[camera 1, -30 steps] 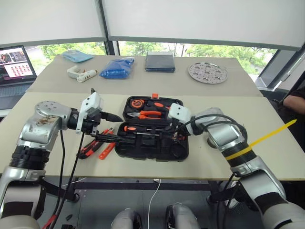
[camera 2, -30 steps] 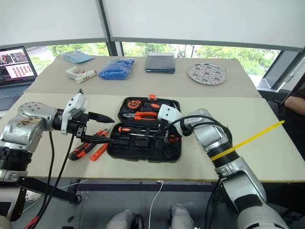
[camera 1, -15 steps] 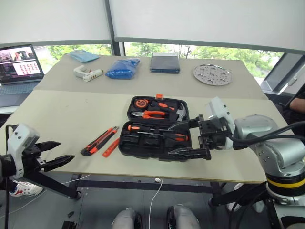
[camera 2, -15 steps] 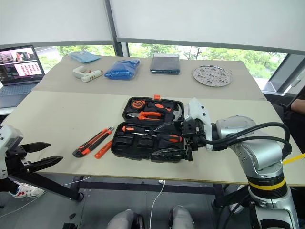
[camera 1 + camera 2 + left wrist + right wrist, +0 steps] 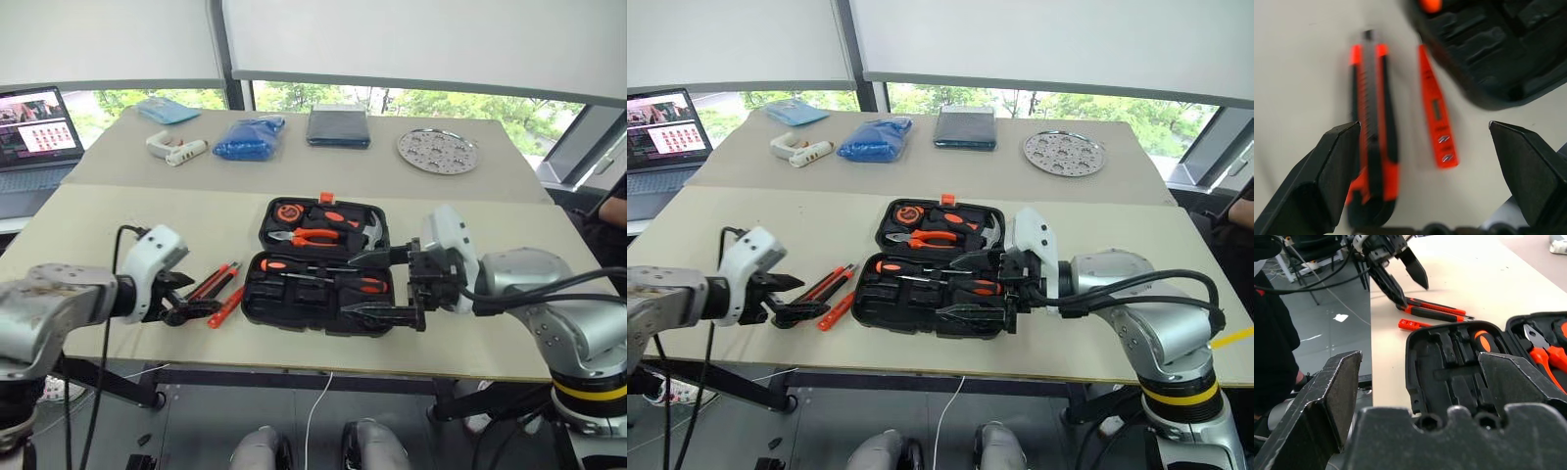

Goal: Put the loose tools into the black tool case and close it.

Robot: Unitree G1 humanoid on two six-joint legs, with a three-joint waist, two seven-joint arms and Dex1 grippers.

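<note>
Far left, a laptop is seen at the table's edge. Next, the left gripper is found low over the near left part of the table, its two black fingers spread wide with nothing between them. Right at its tips, the orange-black utility knife is lying flat on the table, and just beside it the slim orange tool, both loose and just outside the case's left edge.

Centre now: the black tool case is lying open on the table. Pliers and a tape measure are seated in the far half; two screwdrivers with orange-black handles are laid across the near half, where several moulded slots are seen bare.

To the right, the right gripper is held at the case's near right corner, pointing across it, fingers wide apart and gripping nothing.

At the back, a white glue gun, a blue bag, a dark folded item and a perforated metal plate are lined up.
</note>
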